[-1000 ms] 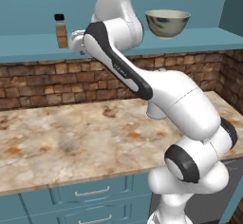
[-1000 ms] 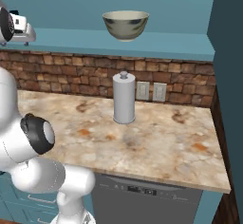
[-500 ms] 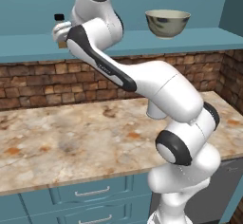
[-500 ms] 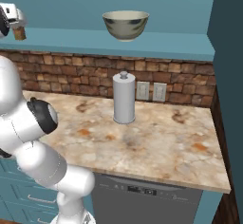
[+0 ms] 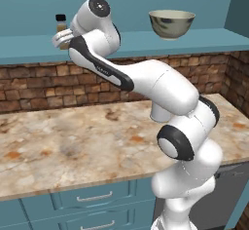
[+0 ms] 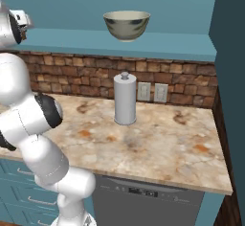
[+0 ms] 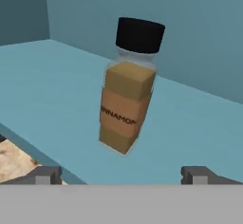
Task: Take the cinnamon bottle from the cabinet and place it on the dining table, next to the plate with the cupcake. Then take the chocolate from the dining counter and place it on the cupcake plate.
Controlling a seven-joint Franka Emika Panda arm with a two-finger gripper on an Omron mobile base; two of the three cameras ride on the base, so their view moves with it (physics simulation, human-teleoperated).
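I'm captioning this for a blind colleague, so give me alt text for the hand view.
A cinnamon bottle with a black cap, tan powder and a lighter label band stands upright on a teal shelf, centred just ahead of the camera. The open gripper shows two dark fingertips at the bottom, wide apart and short of the bottle. A teal back wall rises behind.

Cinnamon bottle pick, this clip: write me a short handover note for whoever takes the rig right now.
Pincer: open, holding nothing, aimed at the cinnamon bottle with its fingertips short of it.
Cinnamon bottle: upright on the teal cabinet shelf, black cap on, just beyond the hand in the left base view.
Also on the shelf: a patterned bowl, well off to the side.
Done: approach to the bottle.
Left: close in, grasp, lift, carry it to the dining table beside the cupcake plate; then move the chocolate onto that plate.
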